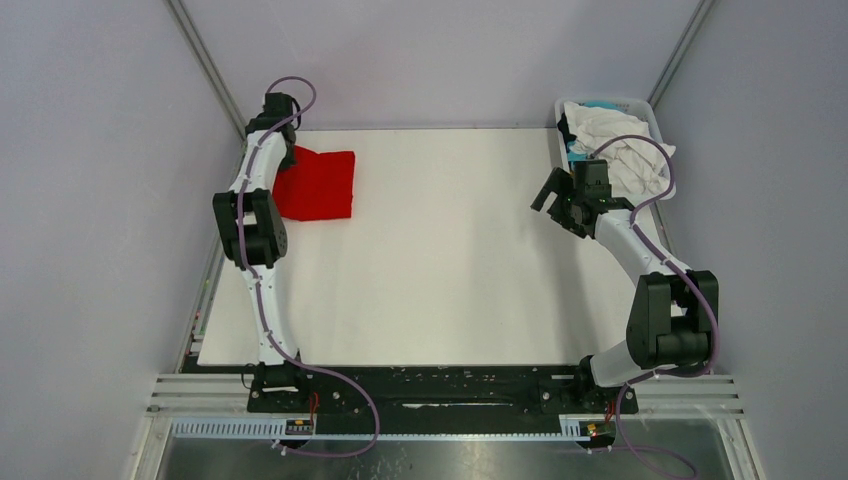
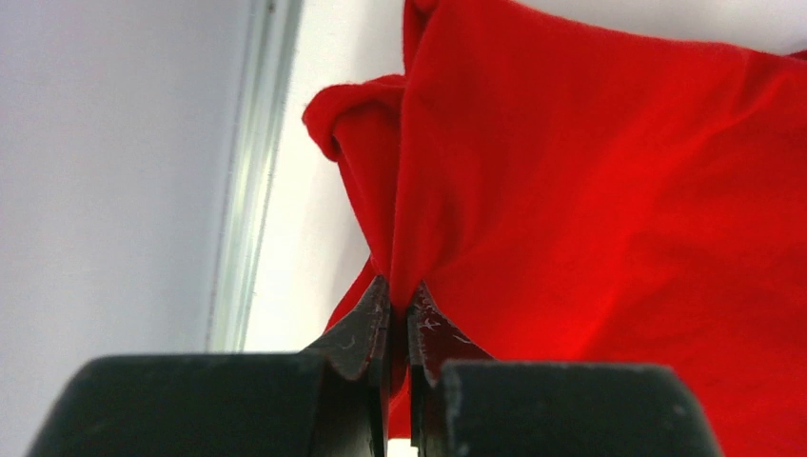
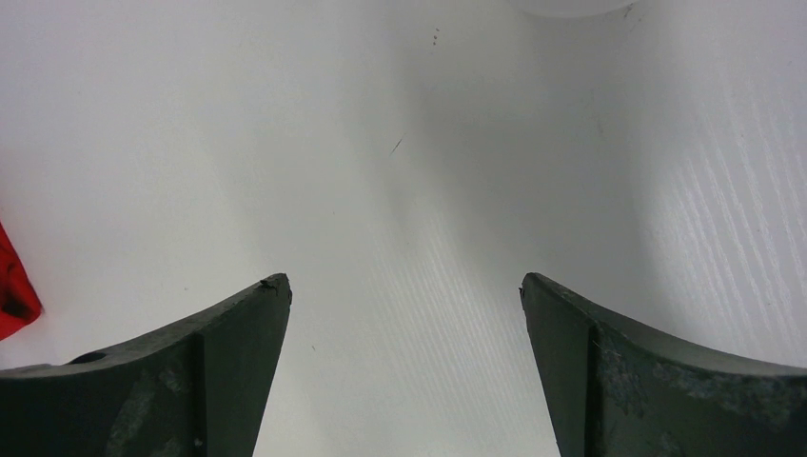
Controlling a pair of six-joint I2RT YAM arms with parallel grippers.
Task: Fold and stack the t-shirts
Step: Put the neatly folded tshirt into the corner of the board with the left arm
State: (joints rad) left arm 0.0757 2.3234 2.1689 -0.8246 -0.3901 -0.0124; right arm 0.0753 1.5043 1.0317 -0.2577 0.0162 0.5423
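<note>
The folded red t-shirt (image 1: 318, 185) lies at the table's far left corner. My left gripper (image 1: 285, 158) is shut on its far left corner; in the left wrist view the jaws (image 2: 398, 295) pinch a ridge of the red cloth (image 2: 590, 190). My right gripper (image 1: 553, 200) is open and empty above the bare table on the right, beside the basket; its fingertips (image 3: 271, 290) stand wide apart. A sliver of the red shirt (image 3: 11, 286) shows at the left edge of the right wrist view. White, turquoise and black t-shirts (image 1: 625, 150) are piled in the basket.
The white lattice basket (image 1: 660, 125) stands at the far right corner, cloth spilling over its rim. The table's left edge rail (image 2: 243, 190) and the grey wall run close beside the left gripper.
</note>
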